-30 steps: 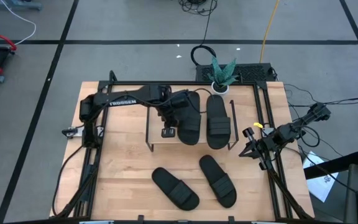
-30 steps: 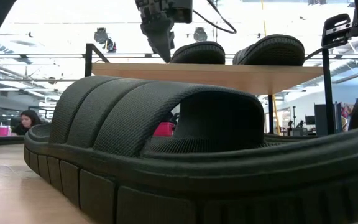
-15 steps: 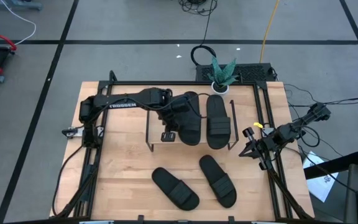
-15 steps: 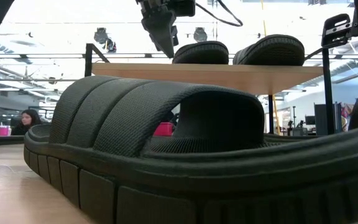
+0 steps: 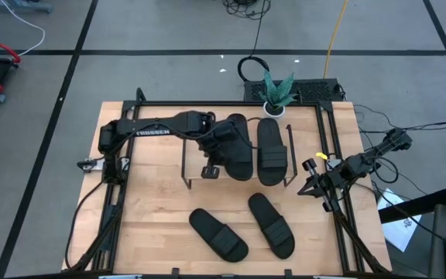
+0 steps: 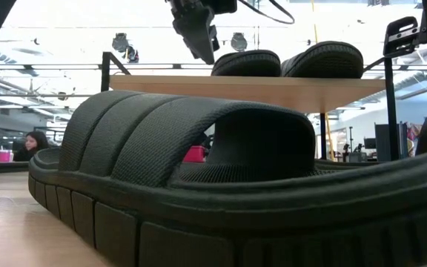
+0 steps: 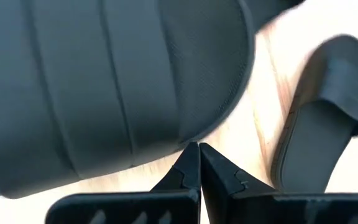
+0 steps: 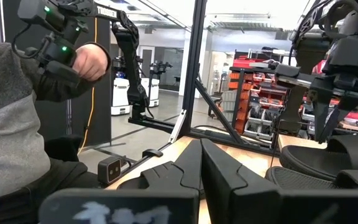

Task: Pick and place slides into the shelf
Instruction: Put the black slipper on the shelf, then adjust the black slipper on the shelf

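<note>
We are hovering the left gripper [image 5: 214, 152], jaws pressed together and empty, at the shelf [image 5: 195, 167] beside two stowed slides [image 5: 236, 147], while the remaining slides [image 5: 217, 233], long axes angled, are lying nearer than the shelf, between both arms.

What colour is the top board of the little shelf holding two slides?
Light wood; the shelf shows it best in the low view.

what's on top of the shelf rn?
Two slides lie side by side on the shelf top board: one under the shut left gripper, which covers part of it, and one beside it. Two more lie on the table.
</note>
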You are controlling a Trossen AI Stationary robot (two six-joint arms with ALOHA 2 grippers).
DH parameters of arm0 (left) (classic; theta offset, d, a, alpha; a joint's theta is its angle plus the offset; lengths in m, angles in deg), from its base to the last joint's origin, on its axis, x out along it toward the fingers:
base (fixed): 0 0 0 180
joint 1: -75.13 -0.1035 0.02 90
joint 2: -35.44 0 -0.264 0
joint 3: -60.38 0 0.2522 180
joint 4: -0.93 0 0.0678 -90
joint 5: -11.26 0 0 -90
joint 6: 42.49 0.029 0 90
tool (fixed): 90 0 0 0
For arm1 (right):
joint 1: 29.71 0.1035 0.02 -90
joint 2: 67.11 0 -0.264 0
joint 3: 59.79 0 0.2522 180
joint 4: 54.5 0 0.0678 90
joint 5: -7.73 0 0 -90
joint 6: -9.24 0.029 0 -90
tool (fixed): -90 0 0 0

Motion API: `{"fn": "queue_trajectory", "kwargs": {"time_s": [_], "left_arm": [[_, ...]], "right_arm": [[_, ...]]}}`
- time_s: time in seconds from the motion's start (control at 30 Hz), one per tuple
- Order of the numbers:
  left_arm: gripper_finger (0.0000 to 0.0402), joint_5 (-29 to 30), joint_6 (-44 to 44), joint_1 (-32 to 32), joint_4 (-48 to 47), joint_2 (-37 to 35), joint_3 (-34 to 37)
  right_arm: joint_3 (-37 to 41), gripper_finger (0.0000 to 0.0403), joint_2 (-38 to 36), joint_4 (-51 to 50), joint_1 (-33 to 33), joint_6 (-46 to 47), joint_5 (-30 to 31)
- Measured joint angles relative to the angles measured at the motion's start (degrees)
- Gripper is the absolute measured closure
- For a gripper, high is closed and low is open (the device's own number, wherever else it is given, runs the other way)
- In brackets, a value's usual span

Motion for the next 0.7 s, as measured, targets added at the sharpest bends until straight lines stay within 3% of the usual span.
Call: {"fn": "queue_trajectory", "kwargs": {"time_s": [0.13,0.37,0.7], "left_arm": [[0.0401,-0.73,6.39,1.76,-0.28,-0.10,0.00],[0.0402,-10.03,20.94,7.32,-0.94,-4.48,0.01],[0.0402,-10.61,22.94,8.09,-3.57,-18.72,1.52]], "right_arm": [[0.00,0.0403,0.00,0.00,0.01,0.00,0.00],[0.00,0.0403,-0.02,-0.04,-0.01,0.02,0.00],[-0.02,0.0403,2.67,-2.02,-0.01,-2.96,0.22]]}}
